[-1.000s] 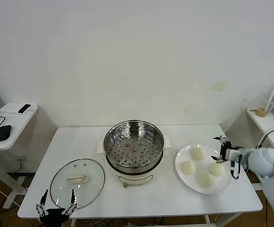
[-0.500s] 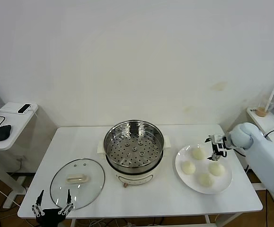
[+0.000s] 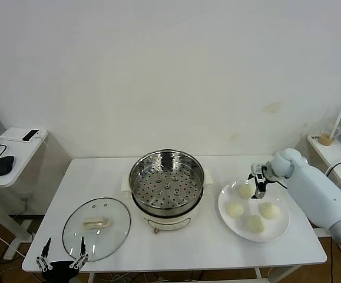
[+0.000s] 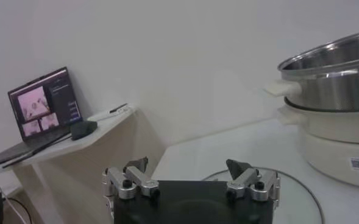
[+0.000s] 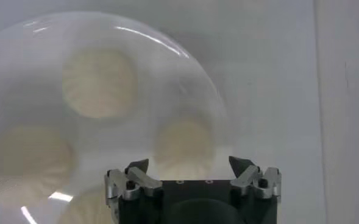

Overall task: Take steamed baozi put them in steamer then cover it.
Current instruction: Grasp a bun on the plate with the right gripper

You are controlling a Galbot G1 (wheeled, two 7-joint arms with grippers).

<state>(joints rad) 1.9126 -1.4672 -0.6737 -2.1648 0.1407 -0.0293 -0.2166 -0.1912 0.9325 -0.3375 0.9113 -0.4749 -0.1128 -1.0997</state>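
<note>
Two grippers we log. Left gripper, fingers apart, parked at 8 o'clock of the cover, which lies flat on the table. Steamer at centre, uncovered. Right gripper, fingers apart, above four steamed baozi on the plate, at the steamer's 3 o'clock.

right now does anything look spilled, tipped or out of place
Nothing stands out. The steamer sits upright and empty, the cover lies flat on the table beside it, and all four baozi are on the plate. The right gripper hovers open over them; the left gripper waits open by the cover.
</note>
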